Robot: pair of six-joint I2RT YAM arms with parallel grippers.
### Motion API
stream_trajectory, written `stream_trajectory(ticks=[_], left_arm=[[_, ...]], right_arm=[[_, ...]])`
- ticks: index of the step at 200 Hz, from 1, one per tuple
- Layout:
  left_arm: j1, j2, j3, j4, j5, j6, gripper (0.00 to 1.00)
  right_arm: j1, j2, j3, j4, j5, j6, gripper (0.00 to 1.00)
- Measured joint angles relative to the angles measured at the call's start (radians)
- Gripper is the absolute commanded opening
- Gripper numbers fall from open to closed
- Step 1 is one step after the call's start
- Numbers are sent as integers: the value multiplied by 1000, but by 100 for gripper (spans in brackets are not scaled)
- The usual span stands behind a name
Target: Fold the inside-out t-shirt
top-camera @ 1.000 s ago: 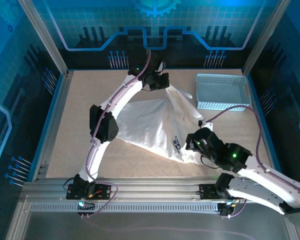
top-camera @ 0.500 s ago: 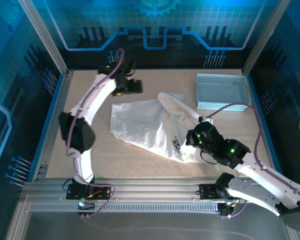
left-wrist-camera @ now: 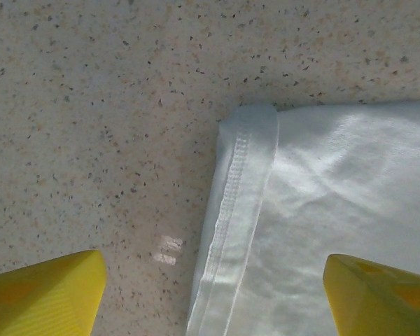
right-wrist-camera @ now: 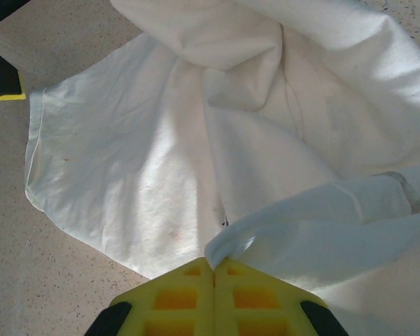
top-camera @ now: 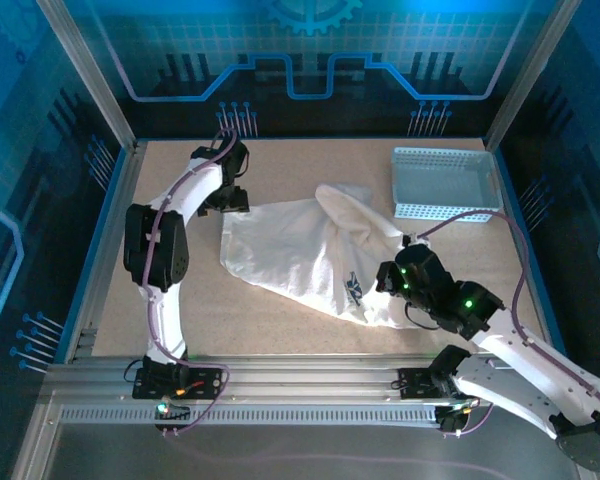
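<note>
The inside-out t-shirt (top-camera: 300,250) lies crumpled and white on the speckled table, its small dark logo (top-camera: 352,290) near the front right. My left gripper (top-camera: 228,200) hovers open over the shirt's far-left corner. In the left wrist view its yellow fingertips (left-wrist-camera: 42,294) straddle the stitched hem (left-wrist-camera: 238,182), and nothing is between them. My right gripper (top-camera: 392,282) is at the shirt's front-right edge. In the right wrist view it (right-wrist-camera: 213,269) is shut on a fold of white cloth (right-wrist-camera: 301,224), with the rest of the shirt (right-wrist-camera: 147,154) spread beyond.
A light blue-grey perforated basket (top-camera: 445,180) stands at the back right, close to the shirt's bunched far end. Bare tabletop (top-camera: 160,300) lies left and in front of the shirt. Blue frame walls (top-camera: 100,230) enclose the table.
The left gripper let go of the shirt's raised far end, which dropped in a bunch. It swung left, opened, and came down over the far-left corner. The right gripper stayed shut, shifting slightly.
</note>
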Motion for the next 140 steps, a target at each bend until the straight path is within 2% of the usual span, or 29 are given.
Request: stream_trajectory(ticks=[8,29,48,61,93,118,140], left_arm=[[2,15,7,2,0,3,77],[5,62,41,10,0,13,71],[6,106,75,17,0,22,65],[6,130,90,23,-2,24,62],[6,168,130,23,-21,26,59],[6,186,156,19,-48,27,54],[6,204,175,11,-63,28,50]], right_arm=[[-2,-8,-6,-1,0,-3,0],[-14,-13,-10,-13,-4,-12,22],[-26,-11,-8,-31,-4,-38,49],[-32,2,11,-68,6,-61,59],[-39,125,189,-169,63,-161,68],[-39,285,368,-151,71,-278,68],[-34,475,494,-103,30,-366,67]])
